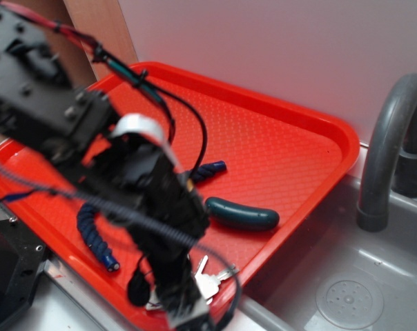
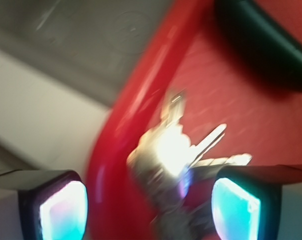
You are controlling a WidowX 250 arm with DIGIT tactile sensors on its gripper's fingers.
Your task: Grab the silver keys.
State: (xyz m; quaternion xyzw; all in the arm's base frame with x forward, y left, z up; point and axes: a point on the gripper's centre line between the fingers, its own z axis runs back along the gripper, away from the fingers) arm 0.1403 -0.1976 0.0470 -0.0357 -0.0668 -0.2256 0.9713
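1. The silver keys are lying on the red tray, just inside its near rim.
2. The hand is hovering released above them, fingers straddling keys and rim.

Black robot arm blurred above red tray. Silver keys seen at tray's near edge, partly hidden by gripper. Teal sausage-shaped piece, dark blue rope nearby; grey faucet at right.

even bright light, motion-blurred wrist view, white glare on the silver keys
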